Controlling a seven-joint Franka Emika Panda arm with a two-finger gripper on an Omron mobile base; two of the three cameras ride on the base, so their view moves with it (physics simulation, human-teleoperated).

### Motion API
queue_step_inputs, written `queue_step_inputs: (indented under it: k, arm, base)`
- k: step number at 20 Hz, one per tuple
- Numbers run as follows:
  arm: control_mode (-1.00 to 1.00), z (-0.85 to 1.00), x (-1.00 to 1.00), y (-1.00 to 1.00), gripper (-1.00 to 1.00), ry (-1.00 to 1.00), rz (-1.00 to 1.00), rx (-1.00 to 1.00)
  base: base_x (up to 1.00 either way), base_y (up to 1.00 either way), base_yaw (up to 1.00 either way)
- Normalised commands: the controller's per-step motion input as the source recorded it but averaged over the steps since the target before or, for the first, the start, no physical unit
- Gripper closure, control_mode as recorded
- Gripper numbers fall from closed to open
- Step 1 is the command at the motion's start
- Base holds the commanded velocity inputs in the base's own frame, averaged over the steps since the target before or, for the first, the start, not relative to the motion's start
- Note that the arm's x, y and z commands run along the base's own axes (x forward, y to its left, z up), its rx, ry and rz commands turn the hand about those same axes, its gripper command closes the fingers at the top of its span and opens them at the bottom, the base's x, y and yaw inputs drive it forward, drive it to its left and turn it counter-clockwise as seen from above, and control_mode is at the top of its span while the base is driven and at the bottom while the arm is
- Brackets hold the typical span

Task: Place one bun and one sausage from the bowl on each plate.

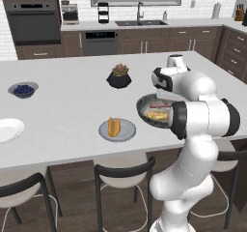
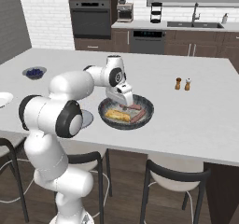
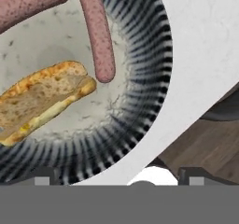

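Observation:
The wide dark bowl (image 2: 148,110) with a speckled rim sits near the counter's front edge. It holds a bun (image 2: 117,115) and two sausages (image 2: 138,117). My gripper (image 2: 124,103) hangs just above the bowl's rim, open, with nothing between its fingers. In the hand view the bun (image 3: 44,99) lies left, one sausage (image 3: 97,31) runs up beside it, and a second sausage (image 3: 28,3) is at the top; the gripper (image 3: 119,180) stands over the bowl's rim (image 3: 149,78). The grey plate (image 1: 126,134) left of the bowl carries a bun (image 1: 114,126). The white plate (image 1: 7,129) lies far left.
A black pot with a succulent (image 1: 119,76) stands behind the bowl. A small bowl of blueberries (image 1: 22,89) is at the far left. Salt and pepper shakers (image 2: 182,84) stand to the right. Stools (image 1: 123,170) line the counter's front edge.

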Motion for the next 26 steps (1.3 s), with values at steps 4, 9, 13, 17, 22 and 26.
queue_step_inputs:
  k: [4, 9, 13, 17, 22, 26]
  arm:
    - [-1.00, 0.00, 0.50, 0.06, -1.00, 0.00, -0.01, 0.00]
    - [-1.00, -0.22, 0.27, -0.15, -1.00, 0.00, 0.00, -0.02]
    - [-1.00, -0.36, 0.16, -0.37, -1.00, 0.00, 0.00, -0.01]
    - [-1.00, -0.54, 0.01, -0.41, -1.00, 0.00, 0.00, 0.00]
    - [-1.00, -0.37, 0.25, -0.22, -1.00, 0.00, 0.00, -0.03]
    - [-1.00, -0.19, 0.35, -0.06, -1.00, 0.00, 0.00, -0.02]
  base:
    - [0.00, 0.00, 0.00]
    - [0.00, 0.00, 0.00]
    - [0.00, 0.00, 0.00]
    - [0.00, 0.00, 0.00]
    - [0.00, 0.00, 0.00]
    - [0.00, 0.00, 0.00]
